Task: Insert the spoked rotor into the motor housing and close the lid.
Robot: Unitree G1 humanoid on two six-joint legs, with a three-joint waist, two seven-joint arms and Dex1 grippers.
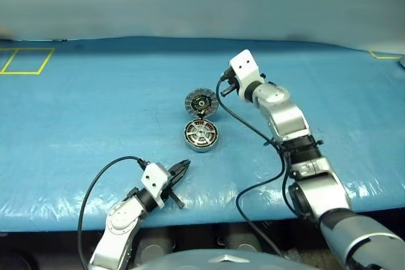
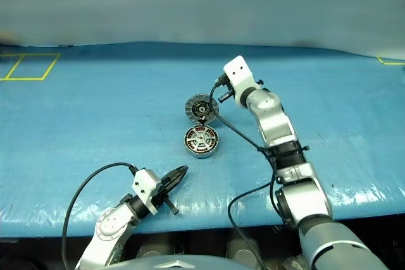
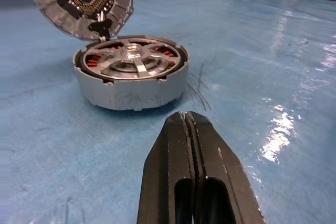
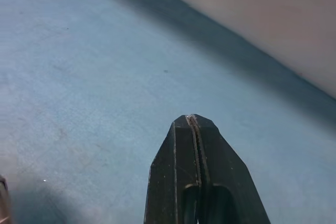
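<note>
You are seeing the spoked rotor (image 3: 131, 59) sitting in the motor housing (image 1: 201, 136) mid-table (image 1: 76, 118), the lid (image 1: 200, 102) standing open just behind it, left gripper (image 1: 183, 167) nearer, right gripper (image 4: 193, 124) beyond the lid.

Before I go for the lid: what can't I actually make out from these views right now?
- Right end effector tip in the head views: hidden behind its own white wrist, so its gap to the lid is unclear.
- Lid's outer face: turned away in the left wrist view.
- Hinge: too small to judge.
- Whether the rotor is fully seated in the housing: only a low side angle.
</note>
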